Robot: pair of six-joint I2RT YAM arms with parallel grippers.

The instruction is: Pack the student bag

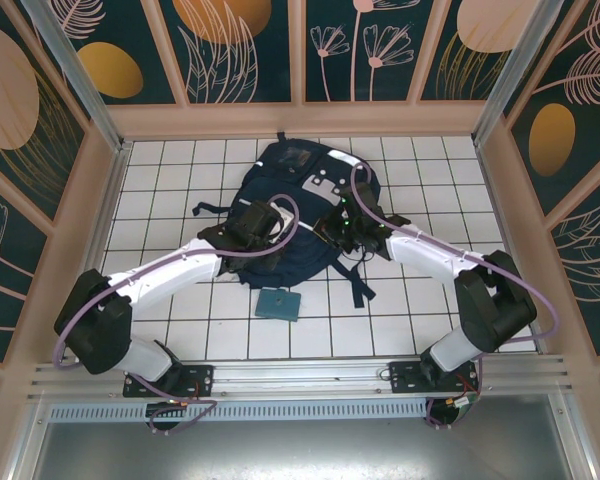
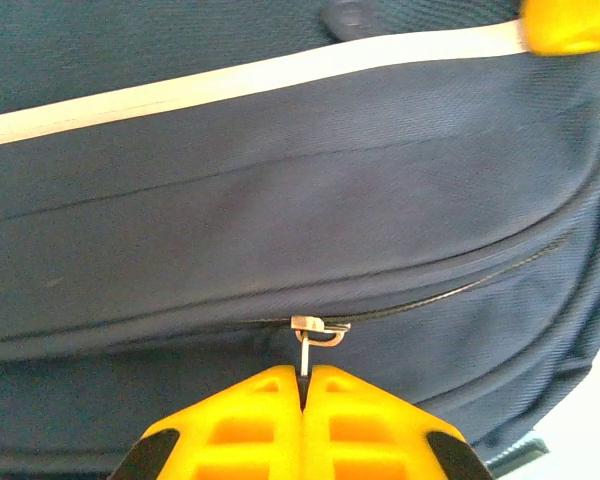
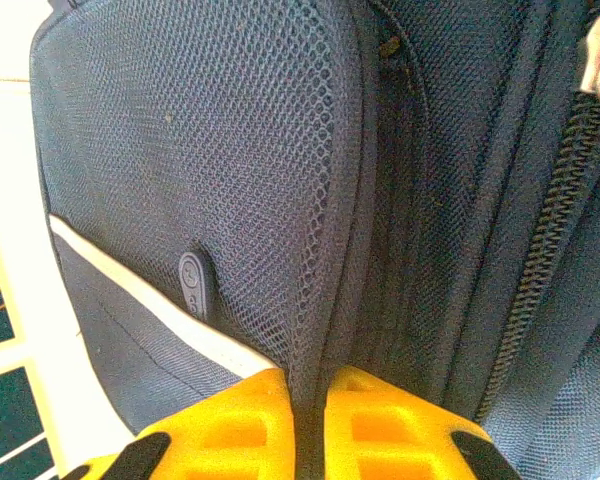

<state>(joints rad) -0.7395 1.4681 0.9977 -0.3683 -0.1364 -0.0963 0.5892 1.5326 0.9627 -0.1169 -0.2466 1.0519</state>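
Student bag [image 1: 298,215] lay on the desk [image 1: 170,190], under both claws. Left claw [image 2: 303,380] was pinched shut on the zipper pull [image 2: 306,352] at its tips; right claw [image 3: 308,388] was clamped on the mesh pocket [image 3: 210,150] edge. Fabric judged soft, limp; the pull offered the firmest hold.

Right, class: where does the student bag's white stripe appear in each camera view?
Top external: white stripe running across the student bag's middle.
Left wrist: slanting across the top.
Right wrist: lower left, running diagonally.
Shared landmark: dark oval tab beside it in both wrist views.
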